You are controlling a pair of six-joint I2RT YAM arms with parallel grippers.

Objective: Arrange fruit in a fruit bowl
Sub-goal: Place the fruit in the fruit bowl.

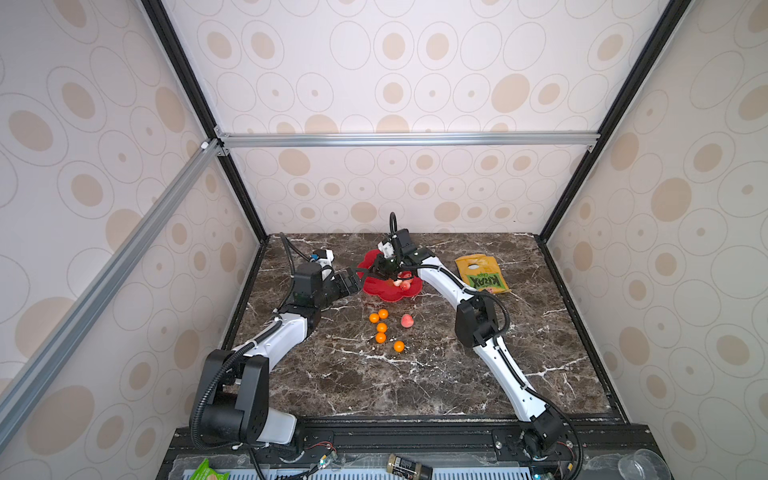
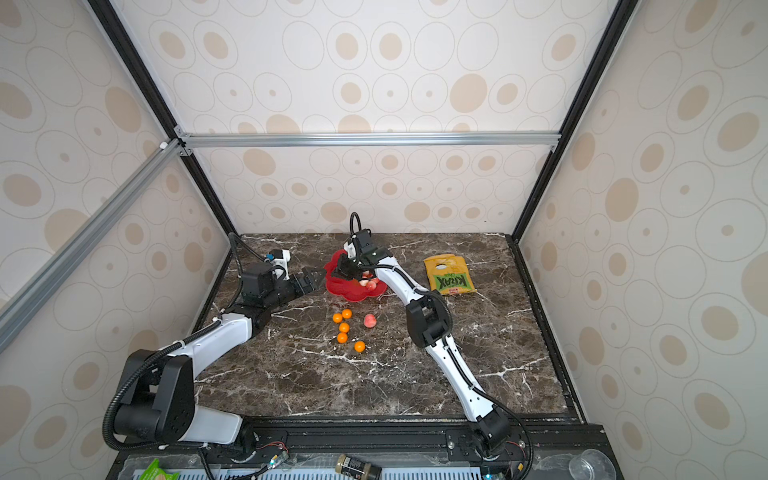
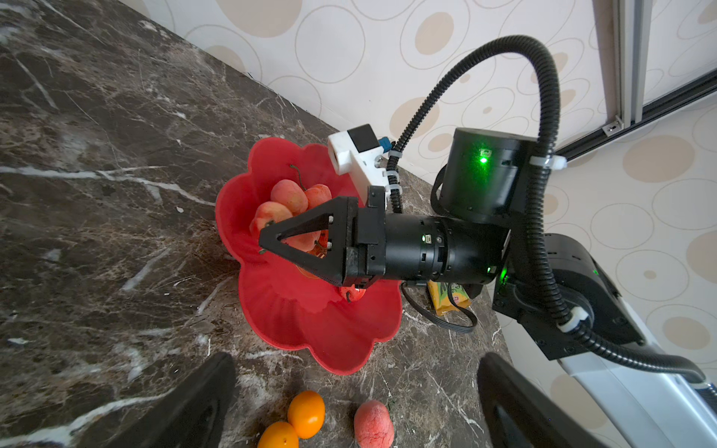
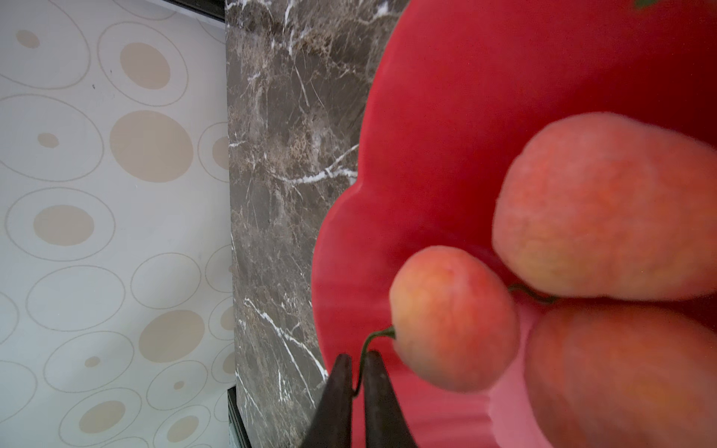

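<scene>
The red flower-shaped fruit bowl point(image 1: 376, 291) point(image 3: 310, 333) stands at the table's back middle and holds several pink-red fruits point(image 3: 289, 196) point(image 4: 605, 209). My right gripper point(image 1: 384, 275) point(image 4: 359, 358) is down inside the bowl. Its fingertips stand a thin slit apart, with the green stem of one small pink fruit point(image 4: 454, 318) lying in the slit. That fruit sits against the others. My left gripper point(image 1: 356, 275) point(image 3: 357, 360) hangs wide open and empty beside the bowl's left rim. One pink fruit point(image 1: 407, 320) point(image 3: 373, 424) and several orange fruits point(image 1: 381, 328) point(image 3: 306, 413) lie on the table in front of the bowl.
A yellow-green snack bag point(image 1: 482, 274) lies right of the bowl, close to the right arm's forearm point(image 1: 440, 278). Patterned walls and black frame posts close in the marble table point(image 1: 415, 382). A small bottle point(image 1: 409, 465) lies on the ledge below the front rail.
</scene>
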